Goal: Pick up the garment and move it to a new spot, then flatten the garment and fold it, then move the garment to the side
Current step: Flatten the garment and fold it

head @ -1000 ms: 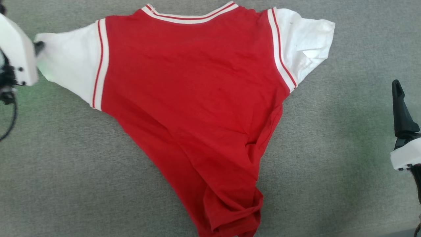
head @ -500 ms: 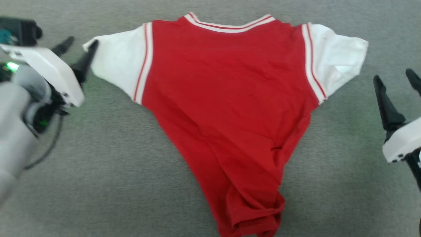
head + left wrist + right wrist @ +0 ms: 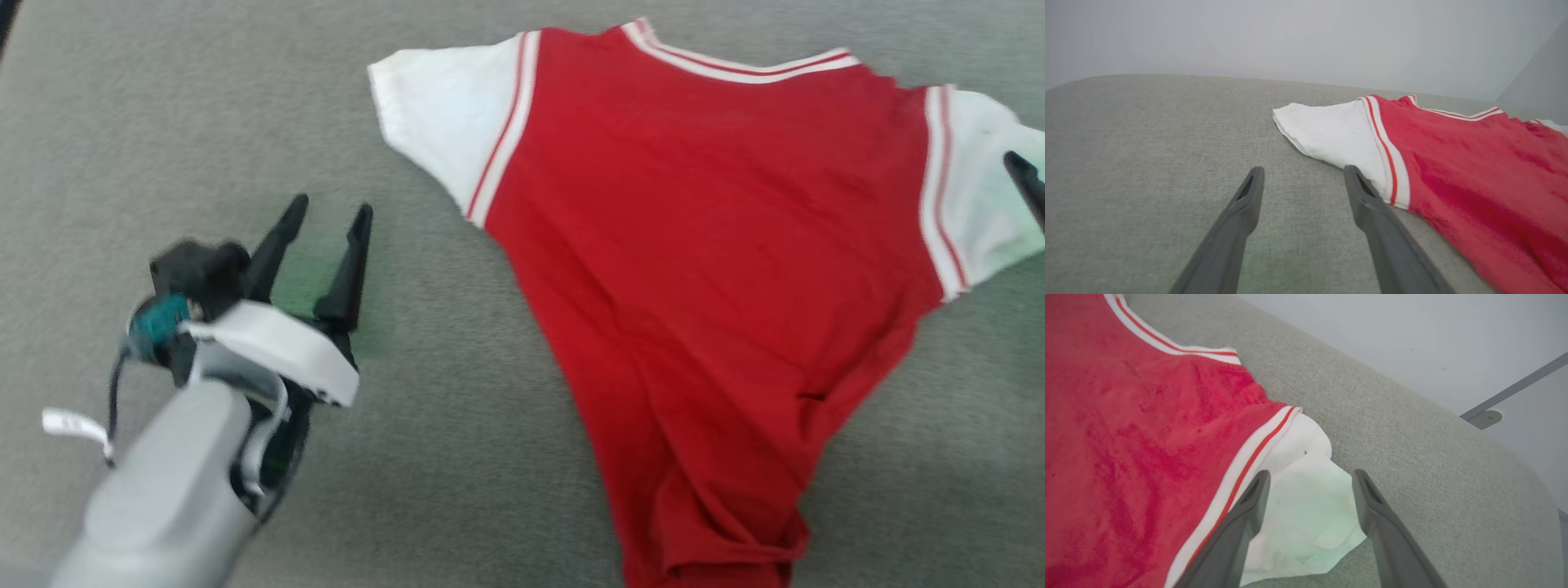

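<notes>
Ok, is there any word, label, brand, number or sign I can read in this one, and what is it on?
None can be read.
garment: red with white sleeves and stripe trim; no print or label shows on the side facing up.
white tag hanging below the left gripper: too blurred to tell whether it bears any writing.
</notes>
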`<state>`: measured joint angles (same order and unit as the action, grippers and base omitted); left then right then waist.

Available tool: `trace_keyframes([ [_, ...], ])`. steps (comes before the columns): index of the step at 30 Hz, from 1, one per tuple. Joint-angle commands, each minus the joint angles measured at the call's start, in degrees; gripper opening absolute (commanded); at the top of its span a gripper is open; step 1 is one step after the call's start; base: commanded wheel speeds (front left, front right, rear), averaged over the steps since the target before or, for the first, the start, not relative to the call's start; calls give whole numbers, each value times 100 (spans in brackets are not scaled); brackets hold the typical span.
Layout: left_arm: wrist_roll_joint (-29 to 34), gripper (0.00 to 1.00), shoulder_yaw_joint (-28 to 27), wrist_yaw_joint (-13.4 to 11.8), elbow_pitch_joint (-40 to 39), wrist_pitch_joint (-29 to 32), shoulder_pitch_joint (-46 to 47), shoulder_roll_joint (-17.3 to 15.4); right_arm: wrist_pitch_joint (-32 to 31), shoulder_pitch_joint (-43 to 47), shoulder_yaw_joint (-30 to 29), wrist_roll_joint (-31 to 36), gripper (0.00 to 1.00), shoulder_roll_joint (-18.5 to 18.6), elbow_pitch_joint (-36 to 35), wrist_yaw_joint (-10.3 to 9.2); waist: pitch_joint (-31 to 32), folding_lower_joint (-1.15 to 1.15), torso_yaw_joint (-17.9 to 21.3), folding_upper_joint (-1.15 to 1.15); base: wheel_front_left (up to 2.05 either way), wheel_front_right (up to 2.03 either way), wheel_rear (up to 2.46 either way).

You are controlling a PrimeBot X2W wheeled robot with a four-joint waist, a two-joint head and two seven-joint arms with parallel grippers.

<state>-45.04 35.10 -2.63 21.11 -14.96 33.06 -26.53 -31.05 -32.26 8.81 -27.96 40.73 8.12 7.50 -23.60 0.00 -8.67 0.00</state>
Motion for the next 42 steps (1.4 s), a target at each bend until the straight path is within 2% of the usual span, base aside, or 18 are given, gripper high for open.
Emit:
trace_keyframes([
  [1,282,100,-233,-25,-222,-31,-237,166,-96,-127,205,-195,100,239,79,-2,-144,0,-243,0,0,0,0],
  [3,736,100,-627,0,-523,-30,-657,408,-261,-347,491,-539,100,602,218,-2,-212,0,-375,0,0,0,0],
  [8,1554,100,-1297,246,-946,-30,-1322,935,-652,-796,1015,-1078,100,1305,491,-1,-379,0,-623,0,0,0,0],
  [15,2082,100,-1919,606,-1166,-32,-1618,1326,-1234,-1129,1592,-1586,100,1759,627,-1,-633,0,-736,0,0,0,0],
  [19,2325,100,-2221,779,-1270,-31,-1639,1516,-1513,-1160,1954,-1917,100,1817,626,0,-794,0,-721,0,0,0,0],
  [20,2339,100,-2270,824,-1310,-31,-1621,1553,-1534,-1190,2017,-1957,77,1830,604,0,-830,0,-709,0,0,0,0],
  [21,2354,100,-2319,865,-1341,-32,-1597,1585,-1525,-1205,2070,-1979,49,1848,591,0,-858,0,-697,0,0,0,0],
  [22,2395,100,-2359,899,-1358,-31,-1558,1585,-1527,-1203,2125,-2017,6,1855,590,0,-881,0,-679,0,0,0,0],
  [23,2437,100,-2373,923,-1371,-32,-1501,1551,-1570,-1212,2187,-2055,0,1868,594,-1,-901,0,-655,0,0,0,0],
  [28,2674,100,-2129,1014,-1357,-32,-830,1074,-1598,-1398,2305,-2149,0,1960,549,-15,-1028,0,-527,0,0,0,0],
  [31,2627,100,-1582,1015,-1335,72,-31,530,-1558,-1555,2338,-2148,0,1944,486,-22,-1130,0,-439,0,0,0,0],
  [34,2454,100,-731,1008,-1270,571,1039,-105,-1558,-1665,2377,-2116,0,1937,429,-22,-1244,0,-358,0,0,0,0],
  [40,665,100,1460,1001,-990,2163,3221,-1009,-1571,-1998,2562,-1978,0,1880,108,-26,-1584,0,-69,0,0,0,0],
  [42,119,100,2030,1001,-801,2553,3898,-1246,-1583,-2086,2647,-1950,0,1838,44,-26,-1674,0,47,0,0,0,0],
])
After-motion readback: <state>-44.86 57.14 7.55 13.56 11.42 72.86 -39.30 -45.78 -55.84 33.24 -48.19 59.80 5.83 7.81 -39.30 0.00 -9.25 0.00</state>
